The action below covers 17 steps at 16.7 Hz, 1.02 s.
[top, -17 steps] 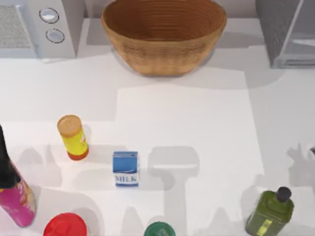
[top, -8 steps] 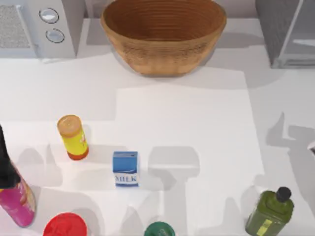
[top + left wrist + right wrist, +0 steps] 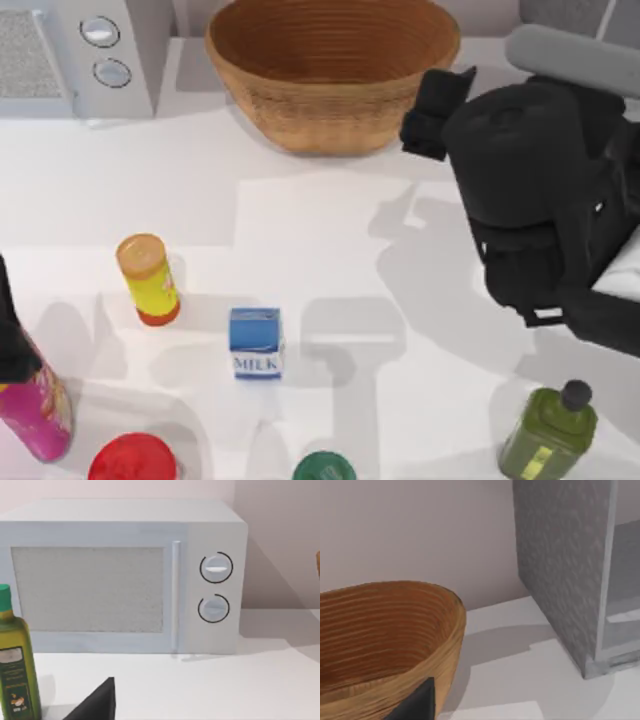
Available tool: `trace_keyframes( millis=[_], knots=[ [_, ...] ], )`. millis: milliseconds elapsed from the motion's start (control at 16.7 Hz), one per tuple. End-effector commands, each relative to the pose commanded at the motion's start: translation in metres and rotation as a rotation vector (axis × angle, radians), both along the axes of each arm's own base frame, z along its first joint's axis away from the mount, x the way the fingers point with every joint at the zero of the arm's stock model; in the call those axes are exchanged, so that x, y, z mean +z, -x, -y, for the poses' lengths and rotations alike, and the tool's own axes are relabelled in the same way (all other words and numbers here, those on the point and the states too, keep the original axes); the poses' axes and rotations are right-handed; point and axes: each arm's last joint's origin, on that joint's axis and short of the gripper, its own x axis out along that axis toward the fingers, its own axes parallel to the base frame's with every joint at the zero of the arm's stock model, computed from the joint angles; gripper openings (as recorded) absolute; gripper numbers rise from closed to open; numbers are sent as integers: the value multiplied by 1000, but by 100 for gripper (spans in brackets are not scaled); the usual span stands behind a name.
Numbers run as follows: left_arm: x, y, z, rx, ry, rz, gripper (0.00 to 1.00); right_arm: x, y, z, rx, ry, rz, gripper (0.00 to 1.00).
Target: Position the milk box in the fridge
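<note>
The milk box (image 3: 256,343), a small blue carton with a white "MILK" band, stands upright on the white table at front centre, with nothing touching it. My right arm reaches in from the right, high over the table. Its gripper (image 3: 436,100) is near the basket's right rim, far from the carton. The fridge (image 3: 560,555), grey and speckled, stands at the back right; in the top view the arm covers most of the fridge (image 3: 565,12). My left arm is parked, and a dark tip of its gripper (image 3: 97,702) faces the microwave.
A wicker basket (image 3: 333,70) sits at back centre and a microwave (image 3: 100,50) at back left. A yellow cylinder (image 3: 148,279) stands left of the carton. Along the front are a pink bottle (image 3: 30,400), a red cap (image 3: 132,460), a green cap (image 3: 324,467) and an olive bottle (image 3: 548,432).
My right arm has swung in from beyond the right edge and now hangs over the right half of the table, covering the fridge. The milk box has not moved.
</note>
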Motion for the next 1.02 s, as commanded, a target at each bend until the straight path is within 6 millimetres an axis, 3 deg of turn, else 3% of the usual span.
trace_keyframes(
  millis=[240, 420, 600, 720, 1020],
  knots=[
    [0, 0, 0, 0, 0, 0, 100, -62, 16, -104, 83, 15, -20, 100],
    [0, 0, 0, 0, 0, 0, 100, -122, 45, -155, 158, 37, -45, 100],
    [0, 0, 0, 0, 0, 0, 100, -176, 75, -176, 213, 77, -74, 100],
    [0, 0, 0, 0, 0, 0, 100, -199, 88, -179, 237, 103, -92, 100],
    [0, 0, 0, 0, 0, 0, 100, -205, 92, -179, 245, 111, -98, 100]
  ],
)
